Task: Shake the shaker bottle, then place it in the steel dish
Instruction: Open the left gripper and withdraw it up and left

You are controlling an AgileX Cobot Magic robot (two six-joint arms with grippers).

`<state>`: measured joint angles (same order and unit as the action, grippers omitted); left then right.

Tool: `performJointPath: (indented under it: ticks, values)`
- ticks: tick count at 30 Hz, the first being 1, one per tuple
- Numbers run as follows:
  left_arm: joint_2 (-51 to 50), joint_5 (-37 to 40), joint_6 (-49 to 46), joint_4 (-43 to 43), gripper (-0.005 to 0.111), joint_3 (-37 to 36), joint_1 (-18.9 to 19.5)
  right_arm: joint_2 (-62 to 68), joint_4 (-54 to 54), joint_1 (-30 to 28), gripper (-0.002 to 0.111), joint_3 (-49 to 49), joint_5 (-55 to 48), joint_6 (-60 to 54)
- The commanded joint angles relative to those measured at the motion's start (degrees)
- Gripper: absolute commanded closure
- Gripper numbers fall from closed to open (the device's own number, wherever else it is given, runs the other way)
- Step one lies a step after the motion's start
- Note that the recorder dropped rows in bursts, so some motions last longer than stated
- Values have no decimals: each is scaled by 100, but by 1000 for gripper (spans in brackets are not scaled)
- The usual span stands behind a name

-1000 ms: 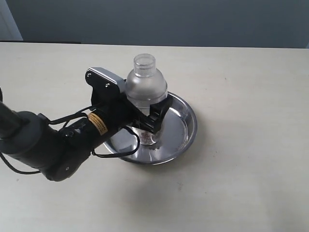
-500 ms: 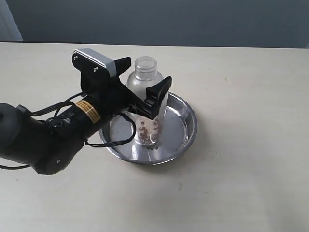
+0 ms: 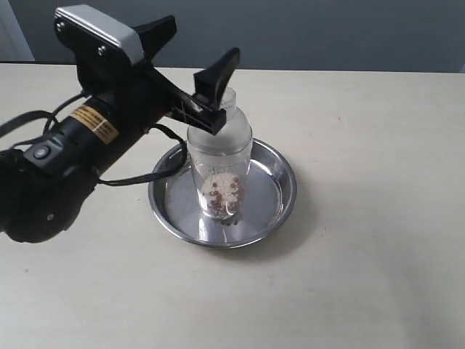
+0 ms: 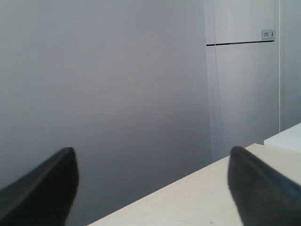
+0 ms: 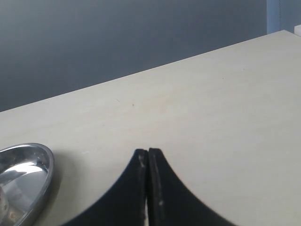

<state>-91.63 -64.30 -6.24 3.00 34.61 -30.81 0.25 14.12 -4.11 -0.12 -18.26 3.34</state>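
Note:
The frosted shaker bottle [image 3: 220,171] stands upright in the steel dish [image 3: 279,200], brown and whitish beads settled at its bottom. My left gripper [image 3: 202,45] hangs open above and to the left of the bottle's top, clear of it; part of the cap is hidden behind one finger. In the left wrist view that gripper [image 4: 151,155] shows two wide-apart fingertips [image 4: 60,169] with only wall and table edge between them. My right gripper [image 5: 148,151] is shut with nothing in it, and the dish's rim [image 5: 44,165] shows at that view's corner. The right arm is not in the exterior view.
The dish sits near the middle of a pale tabletop [image 3: 363,131]. A grey wall [image 3: 290,29] runs behind the far edge. The left arm's black body and cables [image 3: 65,167] hang over the table left of the dish.
My left gripper has risen up and to the left. The bottle stays standing in the dish.

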Motion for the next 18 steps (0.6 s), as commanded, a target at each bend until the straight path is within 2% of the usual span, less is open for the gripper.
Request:
performJointPath:
  ticks: [1,4,5,10,15,18]
  values:
    - [816,1234,-487,-74,67,-37,-4,-25,-3,14,109,12,63,-8]
    - [1347,2253,-1013,-60,100,-37,-4,-25,-3,14,109,12,63,-8]
    - [1526,2614,-1254,40,106,-37,-4,-25,-3,14,109,12,63,-8]
    - [2421,3945,-1986,884,106,-37,-4,-25,-3,14,109,12,63,-8]
    - [3072,4128,-1998,1562,106,-37,-4,-25,-3,14,109,12,63,-8]
    - [3407,4117,-2015,2763,106,-37,18,-25,-3,14,109,12,63,-8]
